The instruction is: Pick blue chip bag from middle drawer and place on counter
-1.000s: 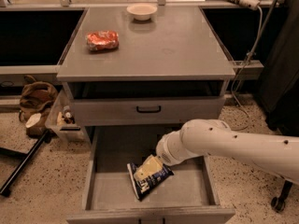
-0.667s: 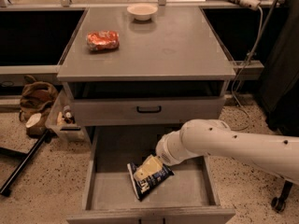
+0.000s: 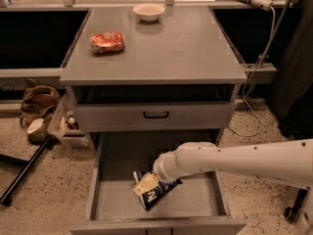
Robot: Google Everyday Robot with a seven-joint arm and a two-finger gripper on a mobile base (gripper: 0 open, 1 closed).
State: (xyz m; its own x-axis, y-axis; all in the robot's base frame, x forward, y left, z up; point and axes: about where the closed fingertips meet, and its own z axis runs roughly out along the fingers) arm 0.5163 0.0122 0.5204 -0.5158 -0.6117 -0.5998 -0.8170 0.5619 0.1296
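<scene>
The blue chip bag (image 3: 152,189) is dark blue with white patches. It sits tilted on the floor of the open middle drawer (image 3: 195,204), left of centre. My white arm reaches in from the right. My gripper (image 3: 159,176) is at the bag's upper end, touching it, and shows as the pale yellow piece in front of the round wrist. The counter (image 3: 181,48) is the flat grey cabinet top above.
An orange-red snack bag (image 3: 107,41) lies on the counter's left side and a white bowl (image 3: 148,11) at its back. A closed drawer front with a black handle (image 3: 156,114) sits above the open drawer. A brown bag (image 3: 36,102) and a bin (image 3: 66,126) stand on the floor at left.
My wrist has shifted slightly left and down in the drawer. The blue chip bag has stayed where it was.
</scene>
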